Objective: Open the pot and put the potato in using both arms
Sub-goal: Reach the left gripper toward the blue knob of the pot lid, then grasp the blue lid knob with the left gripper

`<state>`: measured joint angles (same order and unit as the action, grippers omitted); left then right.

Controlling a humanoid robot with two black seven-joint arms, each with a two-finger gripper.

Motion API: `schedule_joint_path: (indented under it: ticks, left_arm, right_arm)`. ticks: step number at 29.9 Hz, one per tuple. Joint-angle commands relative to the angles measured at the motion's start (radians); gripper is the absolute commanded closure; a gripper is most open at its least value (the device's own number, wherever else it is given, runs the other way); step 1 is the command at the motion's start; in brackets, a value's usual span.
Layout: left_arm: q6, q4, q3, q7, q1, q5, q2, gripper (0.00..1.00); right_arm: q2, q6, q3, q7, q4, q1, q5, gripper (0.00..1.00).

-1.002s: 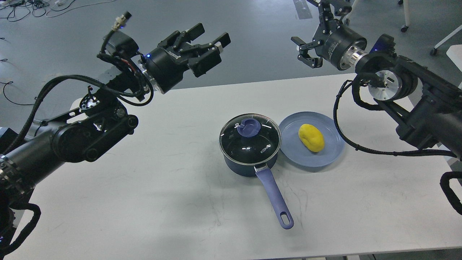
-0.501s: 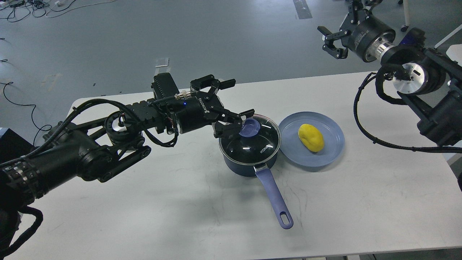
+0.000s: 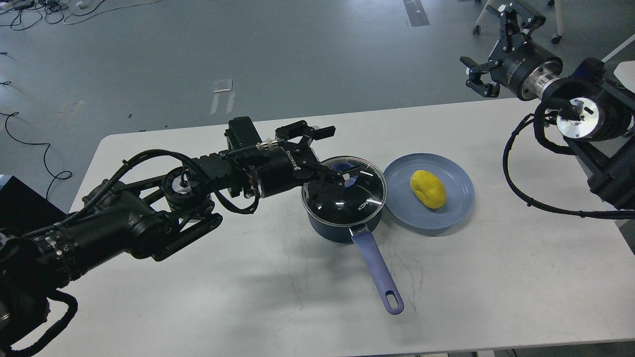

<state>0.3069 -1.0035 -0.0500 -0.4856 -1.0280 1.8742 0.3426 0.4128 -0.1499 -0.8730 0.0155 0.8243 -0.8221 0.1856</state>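
— Claws first: where's the left claw point(image 3: 333, 154)?

— Reaching in over the pot point(image 3: 342, 208), fingers spread. One finger point(image 3: 325, 131) hangs past the far side of the lid point(image 3: 344, 184); the other point(image 3: 335, 173) lies across the glass right at the blue knob point(image 3: 349, 174). From where I stand I cannot tell whether it touches the knob.

— So the lid is on?

— Yes, seated on the pot's rim. The pot sits about mid-tabletop, a little toward the right edge, and its long blue handle point(image 3: 379, 270) points at the near edge.

— And the potato point(image 3: 428, 188)?

— Yellow, lying on the blue plate point(image 3: 456, 208), which is just beside the pot on its right, rims touching or nearly so.

— What about the right claw point(image 3: 488, 49)?

— Up in the air beyond the far right corner of the tabletop point(image 3: 198, 297), well apart from the plate and pot. Its fingers stand spread, holding nothing.

— Anything else around?

— Grey floor behind, with some cables point(image 3: 30, 10) at the far left. The left arm point(image 3: 124, 223) stretches across the tabletop from its left edge; the right arm point(image 3: 595, 124) hangs over the right edge.
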Motion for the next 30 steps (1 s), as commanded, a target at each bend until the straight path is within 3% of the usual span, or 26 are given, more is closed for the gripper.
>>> schedule_joint_path:
  ticks: [1, 8, 15, 30]
  left_arm:
    - [0.000, 0.011, -0.001, 0.002, 0.029, -0.020, -0.008, 0.01]
    - [0.000, 0.031, 0.001, 0.004, 0.063, -0.018, -0.028, 0.01]
    - [0.004, 0.129, 0.001, 0.007, 0.075, -0.020, -0.076, 0.01]
    - [0.017, 0.138, 0.019, 0.007, 0.095, -0.021, -0.082, 0.01]
  right_arm:
    - [0.000, 0.001, 0.002, 0.000, -0.001, 0.003, 0.000, 0.00]
    - [0.001, 0.001, 0.002, 0.000, 0.001, 0.009, 0.000, 0.00]
    - [0.000, 0.001, 0.002, 0.000, -0.001, 0.012, 0.000, 0.00]
    - [0.001, 0.003, 0.000, 0.000, -0.001, 0.012, 0.000, 0.00]
